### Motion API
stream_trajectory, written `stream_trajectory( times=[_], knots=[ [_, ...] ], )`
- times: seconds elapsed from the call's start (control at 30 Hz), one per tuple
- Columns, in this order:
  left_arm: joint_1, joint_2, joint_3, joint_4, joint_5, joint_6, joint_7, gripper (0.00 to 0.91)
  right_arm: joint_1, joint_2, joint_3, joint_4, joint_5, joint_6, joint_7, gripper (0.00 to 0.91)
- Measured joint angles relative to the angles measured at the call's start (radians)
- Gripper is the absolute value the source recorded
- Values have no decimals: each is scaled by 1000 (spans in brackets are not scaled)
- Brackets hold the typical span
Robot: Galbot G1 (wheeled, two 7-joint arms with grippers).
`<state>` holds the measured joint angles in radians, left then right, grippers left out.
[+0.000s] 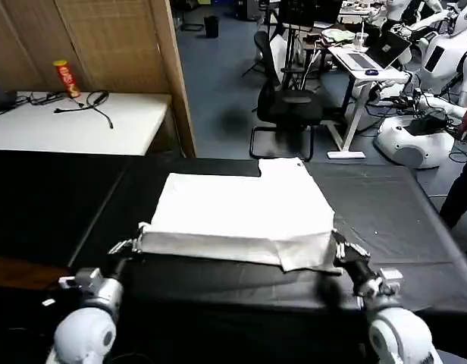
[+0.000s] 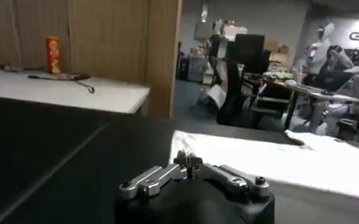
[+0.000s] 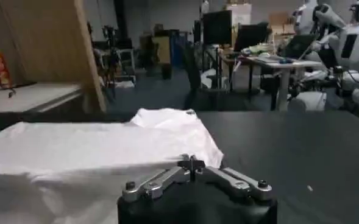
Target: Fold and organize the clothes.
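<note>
**Uneven lift is the main risk at the near hem**

While the white T-shirt (image 1: 241, 216) is laid flat on the black table (image 1: 393, 212), its near edge is held up off the table at both ends by the grippers. Left of the shirt, the left gripper (image 1: 135, 244) is seen at the shirt's near-left corner, holding up the cloth; from its wrist view the fingers (image 2: 188, 163) are drawn together to a narrow point, with cloth pinched between them. Well beyond the shirt on that side, a white side table (image 1: 74, 121) with cables and a red can (image 1: 67, 78) is seen. At the shirt's near-right corner, the right gripper (image 1: 338, 244) is seen against the raised hem; its jaws also appear closed narrow, with cloth lying just before them, and a firm hold cannot be confirmed.

If only one corner stays caught, the raised edge is likely to be dragged askew when the arms are raised further. A thin pinch may be slipped out of by the cotton. The sleeve (image 1: 283, 167) jutting from the far-right edge could be left trailing, so that a lopsided fold is produced. Unequal travel of the two arms would twist the fabric.
</note>
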<state>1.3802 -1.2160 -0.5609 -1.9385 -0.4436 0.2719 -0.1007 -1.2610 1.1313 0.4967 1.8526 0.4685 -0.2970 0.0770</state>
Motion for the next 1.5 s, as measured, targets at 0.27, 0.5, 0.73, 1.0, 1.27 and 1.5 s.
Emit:
stream_trajectory(
  times=[0.27, 0.5, 0.73, 1.0, 1.27, 1.5],
  knots=[
    [-101, 23, 42, 128, 25, -15, 9, 878, 96, 10, -47, -126, 1, -15, -26, 878],
    [-171, 15, 61, 200, 42, -25, 13, 878, 79, -8, -39, -111, 34, -81, -50, 878],
    [-136, 33, 55, 160, 38, 20, 13, 878, -43, -46, 12, 62, 57, -117, -41, 878],
    [-30, 44, 33, 76, 13, 46, 13, 878, -206, -42, 66, 163, 26, -96, -48, 878],
    [-5, 48, 18, 79, -22, 52, 14, 868, -278, -29, 77, 177, -5, -80, -57, 546],
    [1, 49, 18, 77, -27, 54, 17, 195, -281, -28, 75, 166, -23, -70, -65, 88]
  ],
)
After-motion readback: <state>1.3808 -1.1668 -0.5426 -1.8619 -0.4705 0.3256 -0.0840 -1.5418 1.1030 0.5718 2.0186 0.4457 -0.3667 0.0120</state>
